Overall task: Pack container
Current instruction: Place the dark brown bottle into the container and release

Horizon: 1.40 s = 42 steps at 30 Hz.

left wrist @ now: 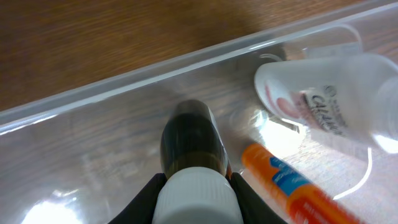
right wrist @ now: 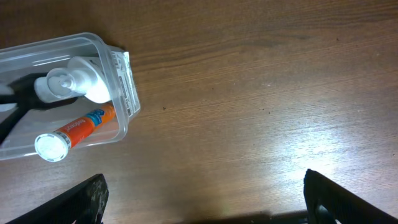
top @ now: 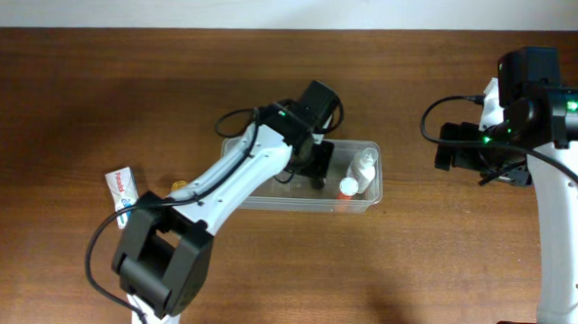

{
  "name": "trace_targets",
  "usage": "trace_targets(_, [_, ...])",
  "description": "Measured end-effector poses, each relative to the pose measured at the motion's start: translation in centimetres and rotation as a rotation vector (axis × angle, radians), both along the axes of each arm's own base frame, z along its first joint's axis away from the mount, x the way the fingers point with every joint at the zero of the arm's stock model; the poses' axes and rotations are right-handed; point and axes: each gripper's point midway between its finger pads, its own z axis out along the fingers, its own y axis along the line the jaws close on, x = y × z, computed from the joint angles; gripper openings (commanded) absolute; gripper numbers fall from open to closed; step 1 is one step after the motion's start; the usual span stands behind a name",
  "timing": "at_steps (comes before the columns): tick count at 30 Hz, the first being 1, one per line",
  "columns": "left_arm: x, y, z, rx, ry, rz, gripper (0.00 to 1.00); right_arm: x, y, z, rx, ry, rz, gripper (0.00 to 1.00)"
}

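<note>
The clear plastic container [top: 268, 202] lies at the table's middle. My left gripper [top: 315, 166] reaches into it, shut on a dark bottle [left wrist: 193, 140] by its white ribbed cap [left wrist: 198, 196], the bottle's far end low over the container floor. A white bottle [top: 364, 165] with a clear cap and an orange tube [top: 347, 187] lie in the container's right end; both show in the left wrist view [left wrist: 336, 102] [left wrist: 292, 186]. My right gripper [top: 475, 160] is open and empty over bare table to the right of the container [right wrist: 127, 93].
A white and red tube box [top: 122, 192] lies on the table left of the container, next to a small yellow item [top: 179, 185]. The left arm's links cross over the container's left half. Bare wood lies under the right gripper [right wrist: 205, 199].
</note>
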Motion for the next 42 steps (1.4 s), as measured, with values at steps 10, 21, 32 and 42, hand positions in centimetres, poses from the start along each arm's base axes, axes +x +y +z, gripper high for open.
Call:
trace_targets(10, [-0.3,-2.5,-0.6,-0.023,-0.030,-0.046,0.44,0.0,0.0,0.0,0.000,0.000,0.000,0.93])
trace_targets(21, [-0.4,-2.7,-0.5,-0.026,-0.031,-0.047,0.54,0.0,0.0,0.0,0.000,0.000,0.000,0.93])
trace_targets(32, [1.3,-4.0,4.8,-0.074,-0.115,-0.081,0.75,0.0,0.0,0.0,0.000,0.000,0.000,0.93])
trace_targets(42, [1.8,4.3,15.9,0.018,-0.263,0.063,0.87,0.0,0.0,0.0,-0.002,0.001,0.011,0.93])
